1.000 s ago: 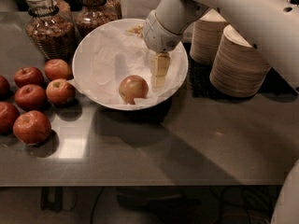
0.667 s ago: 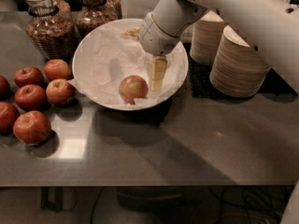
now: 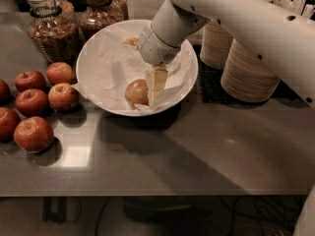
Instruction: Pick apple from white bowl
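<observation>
The gripper (image 3: 156,85), inside the white bowl (image 3: 82,73), hides the right side of the apple (image 3: 135,93).

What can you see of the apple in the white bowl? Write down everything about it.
The apple is round and smooth-skinned, pale red-orange with a yellowish patch on top. It sits whole at the near side of the white bowl, resting on crumpled white paper. The gripper hangs at its right side and hides that edge; whether they touch is unclear.

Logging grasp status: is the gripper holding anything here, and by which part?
Cannot be told: the gripper sits low in the white bowl, close beside the apple.
</observation>
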Motion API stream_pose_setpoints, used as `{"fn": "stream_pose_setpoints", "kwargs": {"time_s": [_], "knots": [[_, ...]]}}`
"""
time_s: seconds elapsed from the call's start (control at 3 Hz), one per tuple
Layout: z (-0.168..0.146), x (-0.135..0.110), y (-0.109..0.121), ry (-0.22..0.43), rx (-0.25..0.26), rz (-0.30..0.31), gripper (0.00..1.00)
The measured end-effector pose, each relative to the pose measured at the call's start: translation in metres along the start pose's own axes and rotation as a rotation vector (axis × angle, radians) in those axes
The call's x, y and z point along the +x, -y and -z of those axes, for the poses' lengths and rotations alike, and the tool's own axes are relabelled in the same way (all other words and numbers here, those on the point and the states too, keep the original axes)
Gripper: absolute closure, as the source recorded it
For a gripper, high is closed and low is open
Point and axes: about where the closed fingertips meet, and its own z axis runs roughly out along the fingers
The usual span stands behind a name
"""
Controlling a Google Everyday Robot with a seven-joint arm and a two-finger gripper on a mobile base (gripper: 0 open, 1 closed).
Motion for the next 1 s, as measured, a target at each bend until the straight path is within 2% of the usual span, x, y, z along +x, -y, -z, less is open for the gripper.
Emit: {"fn": "stream_pose_setpoints", "kwargs": {"time_s": [0.67, 1.0], "knots": [[-0.0047, 0.0004, 0.0008, -0.002, -0.006, -0.005, 0.01], [-0.0048, 0.0004, 0.0008, -0.002, -0.006, -0.005, 0.22]]}}
